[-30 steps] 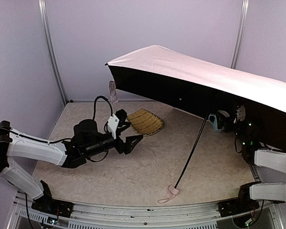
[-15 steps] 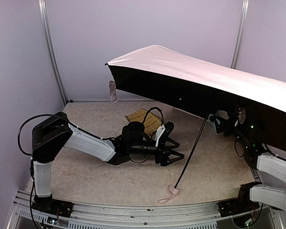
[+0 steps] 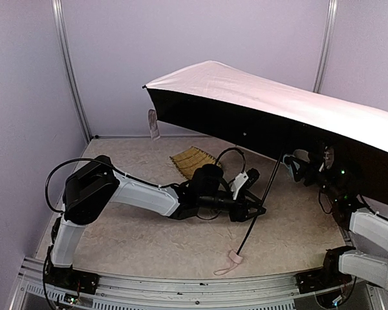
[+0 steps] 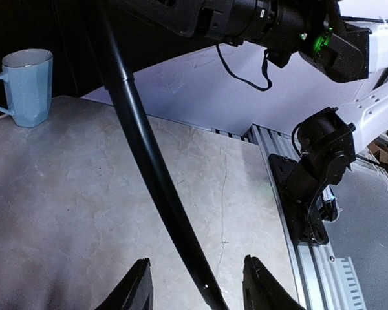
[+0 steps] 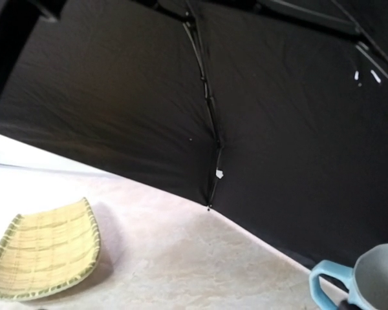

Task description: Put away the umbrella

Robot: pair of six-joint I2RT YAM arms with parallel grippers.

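The umbrella stands open on the table, its pale pink canopy (image 3: 258,90) tilted over the right half and its black underside (image 5: 258,97) filling the right wrist view. Its thin black shaft (image 3: 262,197) slants down to the pink handle (image 3: 231,261) near the front edge. My left gripper (image 3: 258,210) reaches across to the shaft. In the left wrist view the shaft (image 4: 152,161) runs between the two fingers (image 4: 137,287), with a gap on each side; the left gripper (image 4: 195,261) is open around it. My right gripper (image 3: 297,161) sits under the canopy, open, holding nothing.
A woven bamboo tray (image 3: 189,160) lies behind the left arm, also seen as the tray (image 5: 45,248) in the right wrist view. A light blue mug (image 4: 26,87) stands under the canopy near the right gripper. The right arm's base (image 4: 317,174) is at the table's edge.
My left arm has swung right from beside the tray to the umbrella's shaft, and its jaws have narrowed around it. The right gripper has barely moved. The umbrella has not moved.
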